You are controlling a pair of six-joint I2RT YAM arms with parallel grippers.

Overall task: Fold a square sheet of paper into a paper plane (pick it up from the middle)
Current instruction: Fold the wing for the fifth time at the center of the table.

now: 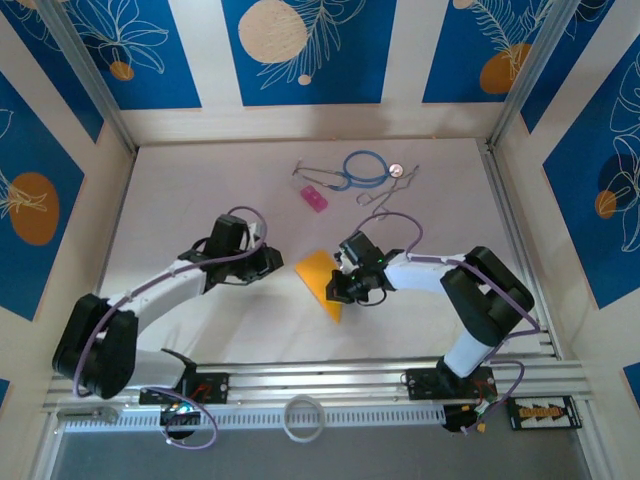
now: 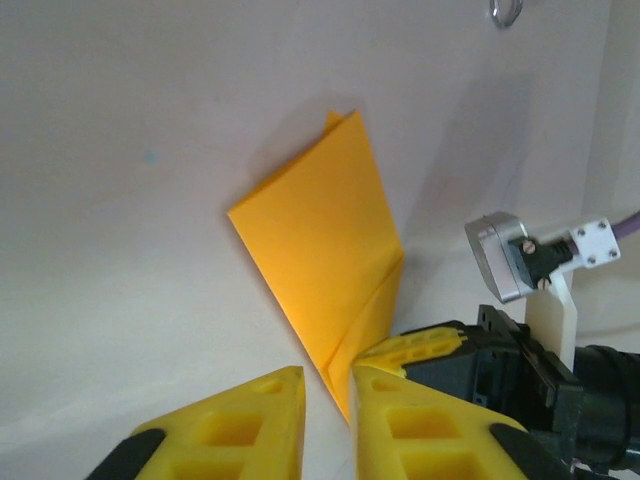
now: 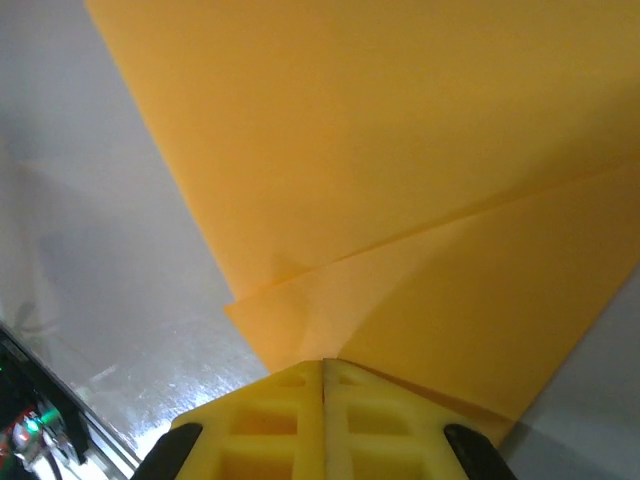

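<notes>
- Paper (image 1: pixel 320 278) (image 2: pixel 320 250) (image 3: pixel 400 150): folded to a pointed triangle, lying on the table (image 1: pixel 200 180), well apart from the block (image 1: pixel 314 198), on its arm-base side.
- Right gripper (image 1: pixel 341 287) (image 3: pixel 323 365): base side of block, slightly right. Jaws pressed fully together, tips on the paper's edge at a fold. Cannot tell if paper is pinched between them.
- Left gripper (image 1: pixel 277 262) (image 2: pixel 328 375): base side of block, to its left. Jaws a narrow slit apart, holding nothing, just beside the paper.
</notes>
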